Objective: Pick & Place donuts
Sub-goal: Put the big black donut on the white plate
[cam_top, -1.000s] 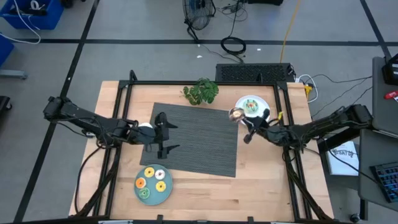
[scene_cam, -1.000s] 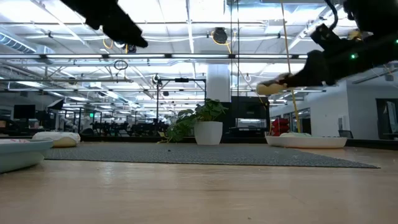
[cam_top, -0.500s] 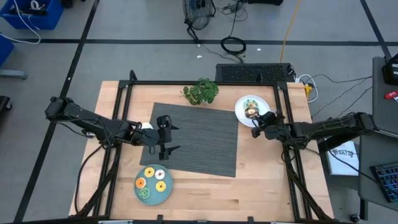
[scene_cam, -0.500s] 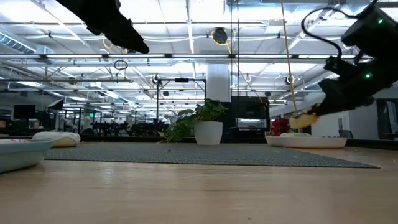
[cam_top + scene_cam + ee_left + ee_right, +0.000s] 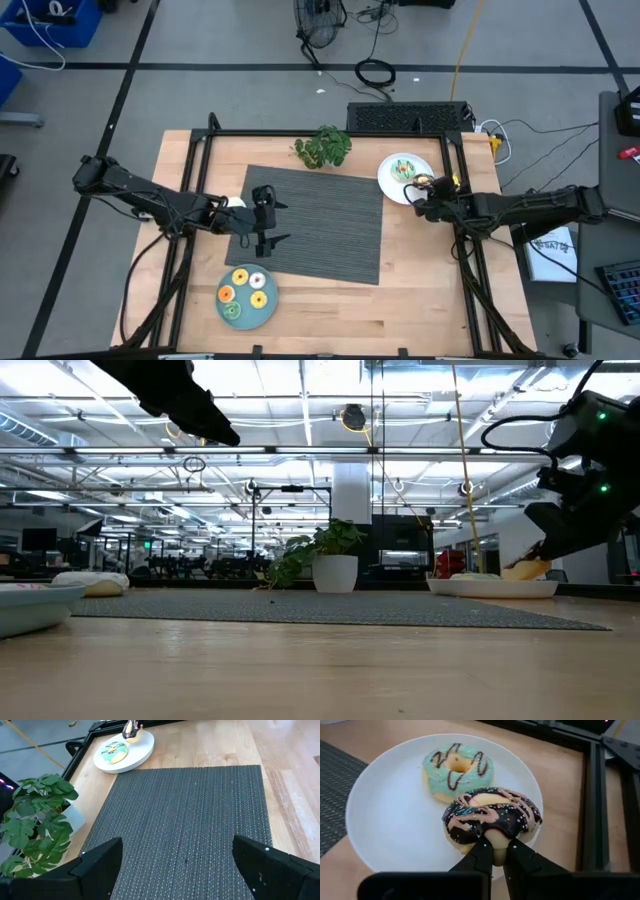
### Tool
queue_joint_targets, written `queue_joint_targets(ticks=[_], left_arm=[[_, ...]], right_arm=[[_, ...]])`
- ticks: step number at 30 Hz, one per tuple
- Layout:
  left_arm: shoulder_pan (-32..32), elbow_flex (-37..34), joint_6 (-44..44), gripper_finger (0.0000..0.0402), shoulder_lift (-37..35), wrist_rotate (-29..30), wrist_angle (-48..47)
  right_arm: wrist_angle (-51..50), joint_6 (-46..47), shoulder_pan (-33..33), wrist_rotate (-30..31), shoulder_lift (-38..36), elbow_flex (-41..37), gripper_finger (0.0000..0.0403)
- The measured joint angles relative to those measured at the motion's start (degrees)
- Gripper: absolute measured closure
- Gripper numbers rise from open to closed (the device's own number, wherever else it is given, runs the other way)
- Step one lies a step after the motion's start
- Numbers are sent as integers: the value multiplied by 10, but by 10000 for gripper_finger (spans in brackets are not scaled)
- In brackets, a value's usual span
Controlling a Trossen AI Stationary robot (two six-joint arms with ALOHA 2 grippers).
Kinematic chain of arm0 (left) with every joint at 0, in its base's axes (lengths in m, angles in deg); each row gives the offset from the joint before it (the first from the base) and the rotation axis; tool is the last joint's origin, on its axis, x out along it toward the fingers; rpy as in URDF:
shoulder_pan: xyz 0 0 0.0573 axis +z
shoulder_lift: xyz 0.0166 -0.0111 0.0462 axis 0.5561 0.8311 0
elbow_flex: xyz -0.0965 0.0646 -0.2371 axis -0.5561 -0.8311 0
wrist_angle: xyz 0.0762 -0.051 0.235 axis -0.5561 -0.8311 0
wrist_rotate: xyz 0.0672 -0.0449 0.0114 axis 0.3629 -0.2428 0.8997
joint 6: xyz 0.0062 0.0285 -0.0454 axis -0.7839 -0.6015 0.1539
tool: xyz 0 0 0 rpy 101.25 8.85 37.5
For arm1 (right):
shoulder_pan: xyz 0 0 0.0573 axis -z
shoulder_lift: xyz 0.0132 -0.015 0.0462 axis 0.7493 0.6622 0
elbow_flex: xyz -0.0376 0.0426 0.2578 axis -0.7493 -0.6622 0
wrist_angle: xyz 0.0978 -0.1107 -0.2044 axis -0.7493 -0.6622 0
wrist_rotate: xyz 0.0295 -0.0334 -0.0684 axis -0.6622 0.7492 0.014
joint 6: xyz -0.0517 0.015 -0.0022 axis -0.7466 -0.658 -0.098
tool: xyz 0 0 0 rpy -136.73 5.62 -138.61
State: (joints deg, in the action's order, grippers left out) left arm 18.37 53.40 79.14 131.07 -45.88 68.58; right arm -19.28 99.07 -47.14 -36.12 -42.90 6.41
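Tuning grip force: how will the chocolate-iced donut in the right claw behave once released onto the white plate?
The chocolate-iced donut looks soft, squashed out of its ring shape in the right claw. Probably light, since thin fingertips hold it. Held tilted over the white plate, it may roll or nudge the teal-iced donut.

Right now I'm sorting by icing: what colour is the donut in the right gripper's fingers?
Dark brown icing with pink drizzle and sprinkles; the right wrist view shows it best.

Woven matt mat [image 5: 315, 223], wooden table [image 5: 420, 290]
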Motion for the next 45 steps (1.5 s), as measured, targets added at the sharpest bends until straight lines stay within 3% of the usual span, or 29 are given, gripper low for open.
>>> queue_joint_targets(ticks=[8,14,25,31,45], left_arm=[[0,0,2,31,0,0,0],[0,0,2,36,0,0,0],[0,0,2,36,0,0,0],[0,0,2,36,0,0,0],[0,0,6,36,0,0,0]], right_arm=[[2,-13,28,16,3,-1,383],[65,-52,38,28,3,-26,372],[94,-89,43,41,3,-39,225],[102,-90,43,18,3,-39,181],[105,-120,43,10,1,-31,180]])
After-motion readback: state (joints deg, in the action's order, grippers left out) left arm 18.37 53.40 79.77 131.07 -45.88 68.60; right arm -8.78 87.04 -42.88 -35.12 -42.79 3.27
